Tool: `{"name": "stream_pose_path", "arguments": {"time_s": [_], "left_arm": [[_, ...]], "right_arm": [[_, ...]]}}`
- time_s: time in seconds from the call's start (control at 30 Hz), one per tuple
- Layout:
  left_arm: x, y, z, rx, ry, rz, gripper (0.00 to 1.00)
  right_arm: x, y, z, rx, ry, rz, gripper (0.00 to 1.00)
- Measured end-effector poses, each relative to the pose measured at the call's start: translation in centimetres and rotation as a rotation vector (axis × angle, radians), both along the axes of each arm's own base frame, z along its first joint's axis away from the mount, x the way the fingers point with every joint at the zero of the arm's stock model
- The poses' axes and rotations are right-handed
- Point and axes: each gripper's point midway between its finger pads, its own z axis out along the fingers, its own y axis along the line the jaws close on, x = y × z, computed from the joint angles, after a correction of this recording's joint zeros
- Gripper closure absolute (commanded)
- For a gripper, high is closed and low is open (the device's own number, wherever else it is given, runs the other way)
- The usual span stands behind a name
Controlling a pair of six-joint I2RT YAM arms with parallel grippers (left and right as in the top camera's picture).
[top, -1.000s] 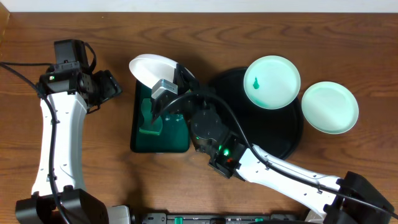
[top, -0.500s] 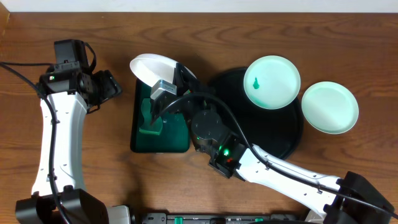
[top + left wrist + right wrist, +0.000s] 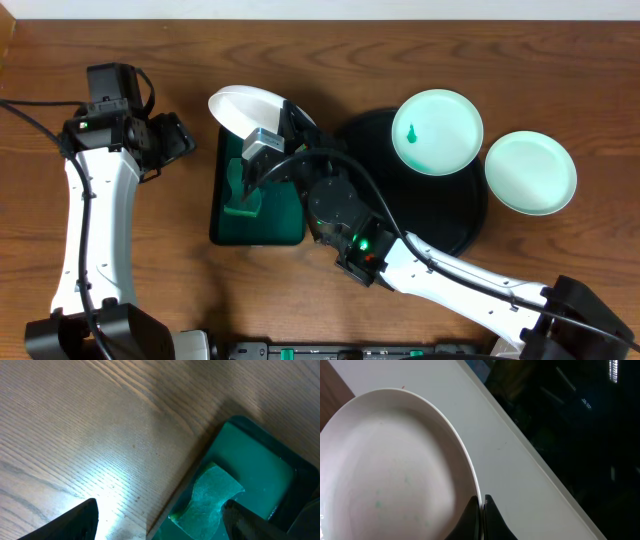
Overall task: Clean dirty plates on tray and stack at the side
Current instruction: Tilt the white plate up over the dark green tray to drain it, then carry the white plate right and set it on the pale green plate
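Observation:
My right gripper (image 3: 288, 122) is shut on the rim of a white plate (image 3: 243, 109) and holds it tilted over the back end of the dark green tray; the right wrist view shows the fingertips (image 3: 481, 501) pinching this plate (image 3: 395, 475), which has faint green specks. A second plate (image 3: 437, 132) with a green smear lies on the black tray (image 3: 440, 215). A third plate (image 3: 530, 172) lies on the table just right of the black tray. My left gripper (image 3: 178, 140) is open and empty, left of the green tray.
The dark green rectangular tray (image 3: 275, 225) holds a green sponge (image 3: 243, 190). The left wrist view shows this sponge (image 3: 210, 495) and the green tray (image 3: 255, 457) between my open fingers (image 3: 160, 522). Bare wood lies left of the green tray.

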Motion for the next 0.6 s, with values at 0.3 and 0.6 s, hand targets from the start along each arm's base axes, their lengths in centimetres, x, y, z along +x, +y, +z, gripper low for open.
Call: {"name": "stream_pose_path", "arguments": {"time_s": [0.3, 0.6], "left_arm": [[0.0, 0.0, 0.0, 0.0, 0.0, 0.0, 0.2], [0.0, 0.0, 0.0, 0.0, 0.0, 0.0, 0.2]], "right_arm": [[0.1, -0.7, 1.2, 0.091, -0.017, -0.031, 0.99], [1.3, -2.8, -0.6, 0.298, 0.116, -0.13, 0.99]]}}
